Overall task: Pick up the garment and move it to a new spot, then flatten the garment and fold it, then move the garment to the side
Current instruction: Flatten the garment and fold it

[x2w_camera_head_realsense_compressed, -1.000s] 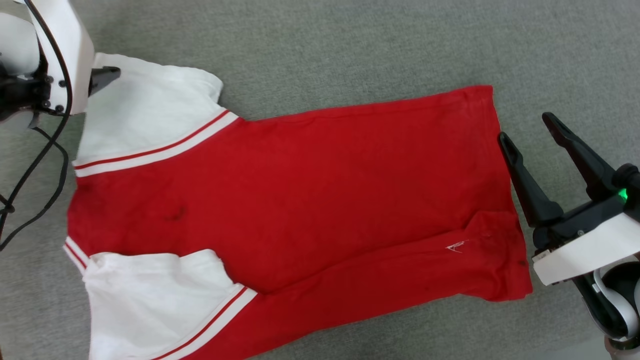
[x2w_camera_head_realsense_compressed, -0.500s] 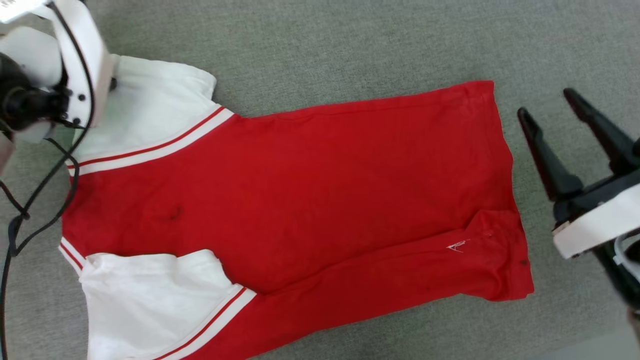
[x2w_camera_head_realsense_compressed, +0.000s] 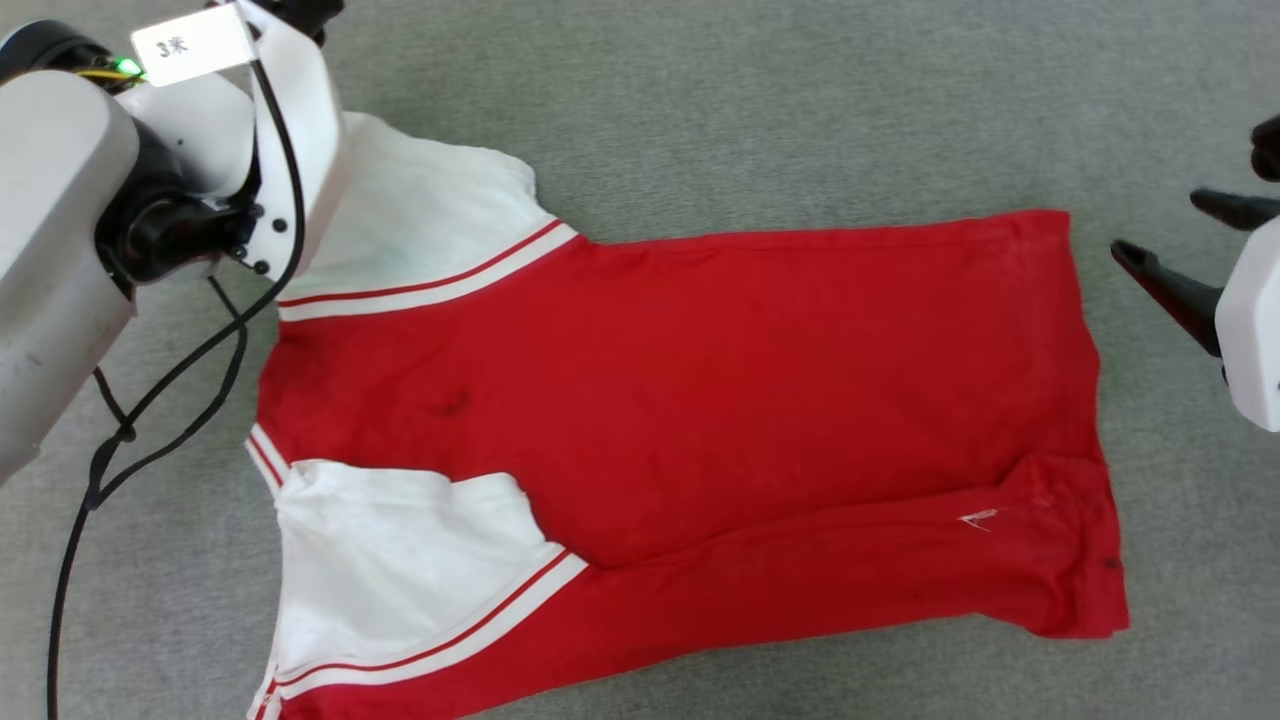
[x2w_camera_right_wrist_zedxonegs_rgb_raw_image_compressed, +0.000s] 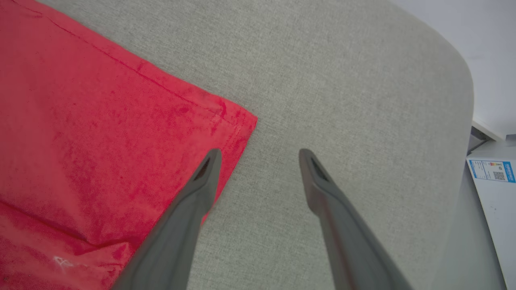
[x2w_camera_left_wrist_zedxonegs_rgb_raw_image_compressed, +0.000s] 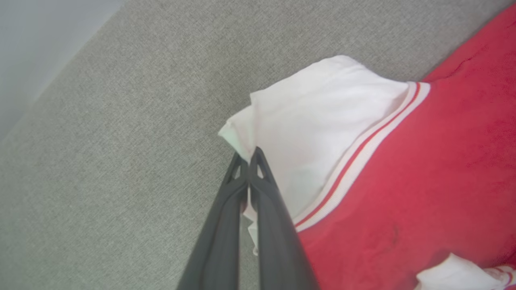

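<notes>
Where it lies spread on the grey fabric surface [x2w_camera_head_realsense_compressed: 760, 100], the garment [x2w_camera_head_realsense_compressed: 700, 400] shows plain red cloth. Its white sleeves are toward the robot's left and its hem toward the right, and a long crease runs along its near side. The left hand [x2w_camera_left_wrist_zedxonegs_rgb_raw_image_compressed: 250, 155] is pinched closed on the edge of the far white sleeve [x2w_camera_left_wrist_zedxonegs_rgb_raw_image_compressed: 314, 121], with cloth between its pressed fingers. Its pale forearm [x2w_camera_head_realsense_compressed: 50, 260] reaches in from the left. The right hand [x2w_camera_right_wrist_zedxonegs_rgb_raw_image_compressed: 260, 155] is spread wide and holds nothing. One fingertip shows against the hem by the far corner, the other against bare surface.
</notes>
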Robot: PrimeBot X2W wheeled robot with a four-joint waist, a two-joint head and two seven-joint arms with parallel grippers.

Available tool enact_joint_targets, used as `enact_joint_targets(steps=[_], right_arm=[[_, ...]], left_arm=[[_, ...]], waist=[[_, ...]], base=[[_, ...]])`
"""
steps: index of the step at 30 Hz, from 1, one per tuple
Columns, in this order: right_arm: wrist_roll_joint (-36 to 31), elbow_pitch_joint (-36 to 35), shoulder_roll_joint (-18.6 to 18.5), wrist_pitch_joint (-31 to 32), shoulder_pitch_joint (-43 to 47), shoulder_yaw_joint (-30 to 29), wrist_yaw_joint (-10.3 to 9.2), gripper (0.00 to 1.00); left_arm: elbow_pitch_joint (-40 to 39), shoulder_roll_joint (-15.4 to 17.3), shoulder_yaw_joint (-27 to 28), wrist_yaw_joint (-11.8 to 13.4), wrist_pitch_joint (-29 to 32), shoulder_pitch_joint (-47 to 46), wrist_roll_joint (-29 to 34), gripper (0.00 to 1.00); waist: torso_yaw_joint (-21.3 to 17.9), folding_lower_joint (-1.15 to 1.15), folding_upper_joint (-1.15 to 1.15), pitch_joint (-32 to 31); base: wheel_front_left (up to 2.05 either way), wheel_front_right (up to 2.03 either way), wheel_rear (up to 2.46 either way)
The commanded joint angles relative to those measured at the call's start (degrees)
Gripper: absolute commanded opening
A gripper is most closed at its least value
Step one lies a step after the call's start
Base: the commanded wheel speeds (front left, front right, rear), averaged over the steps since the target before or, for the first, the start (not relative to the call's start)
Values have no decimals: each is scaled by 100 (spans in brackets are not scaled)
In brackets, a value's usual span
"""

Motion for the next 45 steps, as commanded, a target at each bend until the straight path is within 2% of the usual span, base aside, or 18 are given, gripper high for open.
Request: enact_joint_targets(steps=[1, 5, 8, 15, 17, 23, 24, 25, 30, 34, 45], right_arm=[[179, 134, -67, 306, -214, 162, -2, 100], [571, 662, -27, 1031, -701, 472, -2, 100], [619, 1082, 146, 1263, -979, 604, -2, 100], [547, 1800, 572, 1186, -1301, 889, -2, 100], [600, 2167, 806, 1083, -1234, 1119, -2, 100], [804, 2563, 853, 1139, -938, 1669, 12, 100], [825, 2574, 832, 1058, -944, 1725, 13, 29], [857, 2590, 818, 955, -984, 1731, 13, 0], [915, 2700, 616, 376, -1270, 1664, -4, 0], [1103, 2654, 431, -139, -1157, 1625, -3, 0], [1377, 1956, -242, -1204, -188, 1960, -3, 0]], left_arm=[[-112, -20, -41, -7, -60, -86, -17, 0], [-396, 21, -159, -5, -189, -193, -30, 0], [-554, 28, -196, -6, -306, -316, -84, 0], [-661, 54, -271, -6, -440, -538, -108, 0], [-700, 49, -362, -7, -485, -577, -122, 0], [-767, 30, -531, -6, -582, -631, -168, 0], [-771, 40, -559, -6, -595, -634, -173, 0], [-768, 53, -600, -6, -616, -626, -187, 0], [-744, 104, -730, -6, -852, -482, -264, 0], [-773, 155, -832, -7, -1118, -218, -373, 0], [-1597, 753, -1033, 10, -1607, 964, -365, 0]], waist=[[114, 0, 0, 9], [246, 0, 0, 120], [332, 0, 0, 231], [442, 0, 0, 419], [474, 0, 0, 447], [522, 0, 0, 451], [519, 0, 0, 440], [510, 0, 0, 415], [487, 0, 0, 122], [544, 0, 0, -300], [648, 0, 0, -1323]], base=[[0, 0, 0], [0, 0, 0], [0, 0, 0], [0, 0, 0], [0, 0, 0], [0, 0, 0], [0, 0, 0], [0, 0, 0], [0, 0, 0], [0, 0, 0], [0, 0, 0]])
